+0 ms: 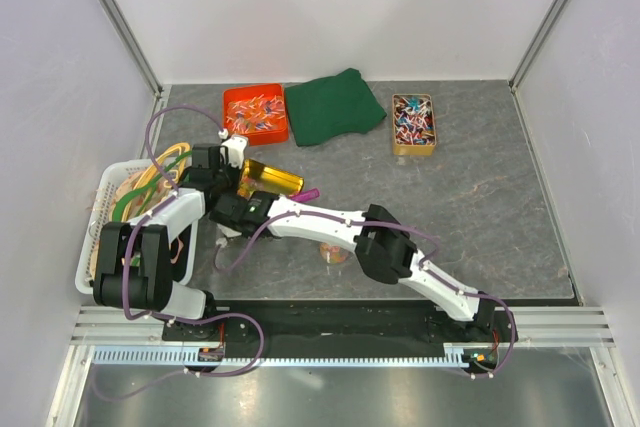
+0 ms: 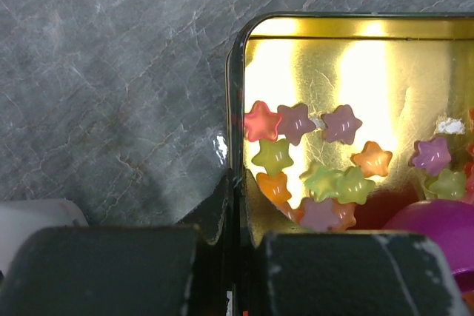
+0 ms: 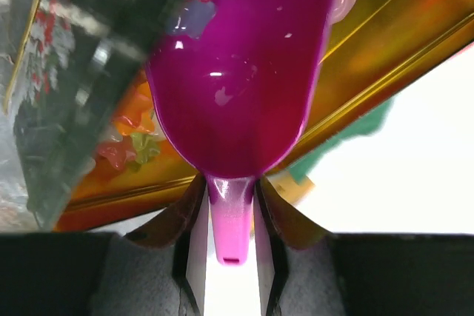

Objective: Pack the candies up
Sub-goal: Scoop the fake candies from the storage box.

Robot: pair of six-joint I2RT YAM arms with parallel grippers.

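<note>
Firmly, the left gripper (image 2: 235, 212) is closed on the side wall of a golden tin (image 2: 333, 79): one finger is outside the wall and the other is inside, with the rim pinched between them. Just in front of the inner finger, on the shiny floor of the tin, lie the candies (image 2: 296, 120). They are small star-shaped pieces in pink, purple, yellow, green and orange, some touching each other. To the right of these fingers, a rounded magenta part of a scoop (image 3: 237, 72) comes into the tin.

The right gripper (image 3: 231, 212) is clamped on the narrow handle of this scoop, with one finger on each side of it. The bowl of the scoop reaches forward from the fingers into the tin, and more candies show around its edges. Whether any candy lies in the bowl, I cannot tell.

Beside the left fingers, outside the tin, is the grey marbled table (image 2: 111, 72).
</note>
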